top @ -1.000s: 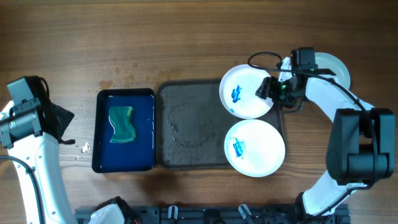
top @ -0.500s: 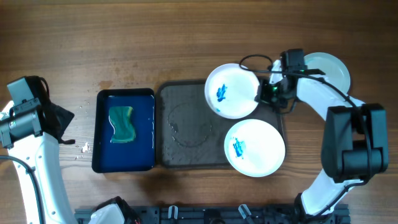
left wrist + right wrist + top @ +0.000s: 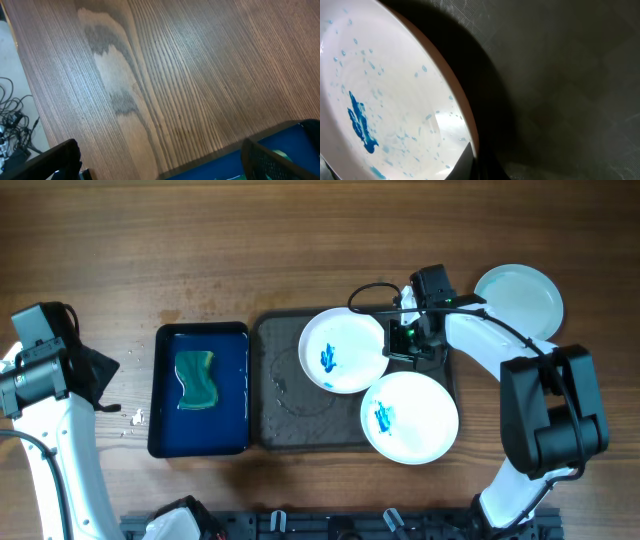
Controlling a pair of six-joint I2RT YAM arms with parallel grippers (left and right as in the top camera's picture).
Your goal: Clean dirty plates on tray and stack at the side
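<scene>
A white plate (image 3: 343, 350) smeared with blue rests on the middle of the dark tray (image 3: 300, 408). My right gripper (image 3: 399, 340) is shut on that plate's right rim. The right wrist view shows the plate (image 3: 385, 95) close up, with its rim pinched at my right gripper (image 3: 479, 161) on the tray (image 3: 570, 75). A second blue-marked plate (image 3: 410, 417) lies on the tray's front right. A third plate (image 3: 517, 299), without marks, rests on the table right of the tray. My left gripper (image 3: 160, 162) stands open over bare wood at the far left.
A smaller blue tray (image 3: 200, 430) holding a green sponge (image 3: 197, 378) sits just left of the dark tray; its corner (image 3: 280, 150) shows in the left wrist view. White crumbs (image 3: 135, 418) lie on the table near my left arm.
My right gripper has shut on the marked plate's rim and carried it leftward, from the tray's back right corner to its middle. The left arm has not moved.
</scene>
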